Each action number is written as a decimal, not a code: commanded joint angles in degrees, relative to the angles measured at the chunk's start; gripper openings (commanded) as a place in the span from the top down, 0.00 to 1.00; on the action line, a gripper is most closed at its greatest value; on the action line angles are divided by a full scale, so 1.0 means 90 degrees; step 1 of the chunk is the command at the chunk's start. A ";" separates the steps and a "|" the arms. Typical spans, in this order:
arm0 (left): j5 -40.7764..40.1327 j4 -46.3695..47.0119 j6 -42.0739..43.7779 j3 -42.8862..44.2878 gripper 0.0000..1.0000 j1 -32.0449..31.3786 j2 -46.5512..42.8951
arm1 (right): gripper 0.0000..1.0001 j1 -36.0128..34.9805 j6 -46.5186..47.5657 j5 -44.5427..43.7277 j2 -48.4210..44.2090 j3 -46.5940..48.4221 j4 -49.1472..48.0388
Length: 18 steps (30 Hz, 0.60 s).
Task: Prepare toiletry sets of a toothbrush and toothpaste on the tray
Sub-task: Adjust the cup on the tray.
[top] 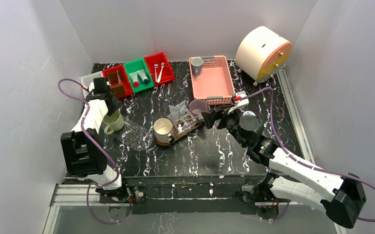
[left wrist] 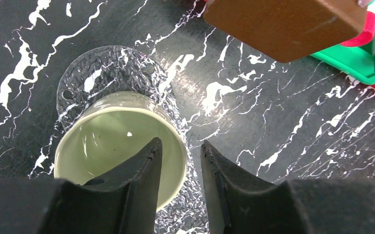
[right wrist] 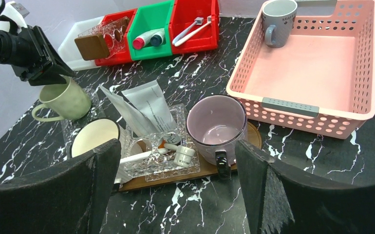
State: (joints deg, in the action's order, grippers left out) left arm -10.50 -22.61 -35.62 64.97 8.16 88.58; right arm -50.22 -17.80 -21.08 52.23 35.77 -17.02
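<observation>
A pale green mug (top: 113,122) (left wrist: 107,141) (right wrist: 66,100) stands on a clear textured glass coaster (left wrist: 107,73) at the table's left. My left gripper (top: 110,110) (left wrist: 180,144) hangs over it, narrowly open. One finger is inside the mug and the other outside, with a gap to the rim. The dark-brown tray (top: 193,127) (right wrist: 200,170) lies mid-table. It carries a white mug (right wrist: 95,136), a purple mug (right wrist: 217,122), and a glass dish (right wrist: 151,165) with a white toothbrush (right wrist: 137,157) and a small tube (right wrist: 183,156). My right gripper (top: 210,117) (right wrist: 177,144) stands wide open and empty before the tray.
A pink basket (top: 212,90) at the back holds a grey mug (top: 196,64). Along the back left stand a green bin with tubes (top: 139,75), a red bin with toothbrushes (top: 159,68) and a red bin by a brown block (left wrist: 283,24). A round cream drum (top: 262,52) sits back right.
</observation>
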 commanded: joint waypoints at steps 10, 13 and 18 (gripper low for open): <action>-0.0135 -0.0290 0.0315 0.0121 0.86 -0.0014 0.0188 | 0.05 0.0023 0.0045 -0.0176 -0.0012 -0.0016 -0.0380; -0.0168 -0.0398 0.0416 0.0152 0.89 -0.0009 0.0109 | 0.05 0.0023 0.0049 -0.0180 -0.0019 -0.0017 -0.0385; -0.0308 -0.0569 0.0545 0.0158 0.93 -0.0009 -0.0049 | 0.05 0.0025 0.0038 -0.0179 -0.0012 -0.0019 -0.0385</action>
State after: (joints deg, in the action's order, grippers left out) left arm -11.14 -24.29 -32.40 65.12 8.01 90.54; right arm -50.22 -17.80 -21.34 52.23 35.77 -17.72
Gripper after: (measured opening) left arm 0.113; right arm 0.942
